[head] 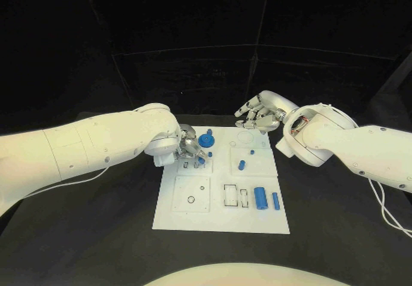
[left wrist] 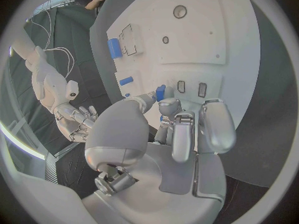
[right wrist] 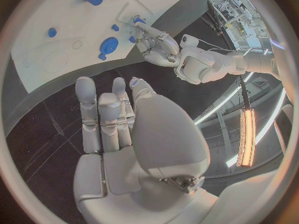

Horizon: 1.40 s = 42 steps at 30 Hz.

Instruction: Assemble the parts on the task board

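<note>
Hidden or unclear first: in head view the left hand [head: 187, 150] sits over the task board's [head: 221, 221] upper-left corner, so whatever lies beneath its palm is covered. A small blue part [head: 201, 159] shows at its fingers, but head view doesn't settle whether it's pinched or just beside them. Left wrist view helps: a short blue peg [left wrist: 161, 92] sits at the tips of the thumb and one finger, right by two small slots on the board; looks held, though the contact itself is tiny and partly blocked by the fingers [left wrist: 182, 134]. Other fingers curl down toward the board.

Right hand [head: 260, 112] hovers past the board's far right corner, over the black worktop [head: 103, 238], palm turned toward the board, fingers spread and slightly bent, holding nothing. Right wrist view confirms: fingers [right wrist: 99, 119] straight-ish, apart, empty, dark worktop beneath them.

Parts on board, head view: blue gear-like disc [head: 207, 140] near far edge, just beside left hand; small blue piece [head: 242, 165] in middle, w/ a tinier blue bit further back, too small to ID. Large blue cylinder [head: 260, 197] and thinner blue bar [head: 275, 201] lie side by side, near right edge, next to rectangular cutouts. Board's near-left panel has small holes; contents too small to tell.

Left arm comes in low, wrist bent down onto board. Right arm is raised, elbow high, forearm angling back.
</note>
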Each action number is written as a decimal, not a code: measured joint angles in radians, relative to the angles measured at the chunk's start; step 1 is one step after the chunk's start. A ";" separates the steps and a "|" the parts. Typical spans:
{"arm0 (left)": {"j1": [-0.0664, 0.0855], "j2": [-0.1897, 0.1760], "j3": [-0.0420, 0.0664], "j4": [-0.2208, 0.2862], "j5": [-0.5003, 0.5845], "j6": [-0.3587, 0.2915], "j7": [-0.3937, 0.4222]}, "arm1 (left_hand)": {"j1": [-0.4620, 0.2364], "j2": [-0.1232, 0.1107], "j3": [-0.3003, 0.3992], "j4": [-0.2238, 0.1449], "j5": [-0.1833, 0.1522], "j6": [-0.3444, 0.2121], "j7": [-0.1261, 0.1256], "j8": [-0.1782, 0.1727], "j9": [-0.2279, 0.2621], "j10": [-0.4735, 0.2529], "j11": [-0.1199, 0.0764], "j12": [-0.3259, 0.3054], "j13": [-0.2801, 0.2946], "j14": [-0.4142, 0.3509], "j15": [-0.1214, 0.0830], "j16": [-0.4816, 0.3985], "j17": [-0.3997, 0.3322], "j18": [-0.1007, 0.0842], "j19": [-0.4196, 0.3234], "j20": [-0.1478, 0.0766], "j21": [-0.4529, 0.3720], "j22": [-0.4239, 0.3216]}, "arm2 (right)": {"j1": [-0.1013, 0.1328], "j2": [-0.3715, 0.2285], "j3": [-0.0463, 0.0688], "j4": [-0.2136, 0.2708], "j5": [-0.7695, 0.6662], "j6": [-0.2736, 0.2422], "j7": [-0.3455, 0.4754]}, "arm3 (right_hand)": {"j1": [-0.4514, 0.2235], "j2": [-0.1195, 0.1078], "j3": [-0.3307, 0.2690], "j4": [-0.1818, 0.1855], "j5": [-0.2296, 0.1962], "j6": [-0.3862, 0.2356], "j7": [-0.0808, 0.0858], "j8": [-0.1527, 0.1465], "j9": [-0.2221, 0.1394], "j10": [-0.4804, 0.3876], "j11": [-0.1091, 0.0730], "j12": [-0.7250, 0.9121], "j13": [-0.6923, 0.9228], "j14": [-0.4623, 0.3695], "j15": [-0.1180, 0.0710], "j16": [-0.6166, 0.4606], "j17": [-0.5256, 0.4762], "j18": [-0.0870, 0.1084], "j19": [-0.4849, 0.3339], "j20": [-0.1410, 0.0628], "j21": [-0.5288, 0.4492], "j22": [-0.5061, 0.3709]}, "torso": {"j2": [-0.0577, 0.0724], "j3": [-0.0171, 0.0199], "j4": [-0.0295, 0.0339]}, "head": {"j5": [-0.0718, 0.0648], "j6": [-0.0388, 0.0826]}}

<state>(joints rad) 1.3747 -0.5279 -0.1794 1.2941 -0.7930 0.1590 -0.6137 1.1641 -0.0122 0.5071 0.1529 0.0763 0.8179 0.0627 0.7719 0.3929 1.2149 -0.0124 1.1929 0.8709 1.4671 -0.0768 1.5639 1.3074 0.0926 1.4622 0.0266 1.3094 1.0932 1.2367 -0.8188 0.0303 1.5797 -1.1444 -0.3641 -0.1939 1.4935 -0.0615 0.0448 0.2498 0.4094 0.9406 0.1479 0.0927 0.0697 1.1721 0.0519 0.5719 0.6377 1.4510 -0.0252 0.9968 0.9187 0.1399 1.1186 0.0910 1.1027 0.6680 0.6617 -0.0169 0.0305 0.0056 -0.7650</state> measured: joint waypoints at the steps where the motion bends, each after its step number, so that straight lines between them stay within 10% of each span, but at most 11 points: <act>1: 0.000 -0.006 0.000 0.007 0.002 -0.009 0.001 | -0.006 0.003 0.003 0.000 0.000 0.000 0.000 0.000 0.000 0.000 0.000 0.002 0.002 0.000 0.000 0.000 0.000 0.000 0.000 0.000 0.000 0.002 | 0.000 0.000 0.000 -0.001 0.000 0.000 0.000 | 0.000 0.000 0.000 0.000 0.000 0.000 0.000 0.000 0.000 0.000 0.000 0.000 0.000 0.000 0.000 0.000 0.000 0.000 0.000 0.000 0.000 0.000 | 0.000 0.0000 0.0000 | 0.001 0.000; 23: -0.062 -0.087 -0.002 0.110 -0.156 -0.190 0.056 | -0.022 -0.013 0.039 -0.008 -0.003 -0.002 0.002 0.011 0.006 0.009 -0.002 0.008 0.012 0.000 0.000 0.000 0.000 0.000 0.000 0.000 0.008 0.024 | 0.000 -0.005 -0.001 -0.006 0.000 0.007 0.000 | 0.000 0.000 0.003 0.003 0.004 0.000 0.000 0.000 0.000 0.000 0.000 0.000 -0.001 0.000 0.000 0.000 0.002 0.000 0.000 0.000 -0.004 -0.002 | 0.000 -0.0009 0.0012 | 0.008 -0.004; 42: -0.075 -0.086 0.000 0.108 -0.231 -0.170 0.050 | -0.030 -0.021 0.055 -0.019 -0.007 -0.002 0.002 0.011 0.008 0.013 -0.006 0.008 0.015 0.000 0.000 0.000 0.000 0.000 0.000 0.000 0.009 0.030 | 0.000 -0.003 -0.001 -0.010 0.000 0.009 0.001 | 0.000 0.000 0.003 0.003 0.004 0.000 0.000 0.000 0.000 0.000 0.000 0.000 -0.001 0.000 0.000 0.000 0.002 0.000 0.000 0.000 -0.004 -0.002 | 0.001 -0.0006 -0.0019 | 0.012 -0.010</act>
<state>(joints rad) 1.3001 -0.6138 -0.1796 1.4019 -1.0237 -0.0114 -0.5641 1.1344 -0.0330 0.5623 0.1335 0.0696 0.8162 0.0645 0.7824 0.4004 1.2279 -0.0181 1.2005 0.8856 1.4669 -0.0767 1.5639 1.3074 0.0926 1.4622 0.0267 1.3189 1.1236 1.2363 -0.8216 0.0289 1.5701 -1.1447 -0.3547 -0.1929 1.4935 -0.0615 0.0476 0.2526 0.4129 0.9406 0.1479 0.0927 0.0697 1.1721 0.0519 0.5719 0.6371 1.4509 -0.0252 0.9968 0.9205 0.1400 1.1186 0.0910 1.0987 0.6662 0.6630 -0.0174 0.0286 0.0171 -0.7752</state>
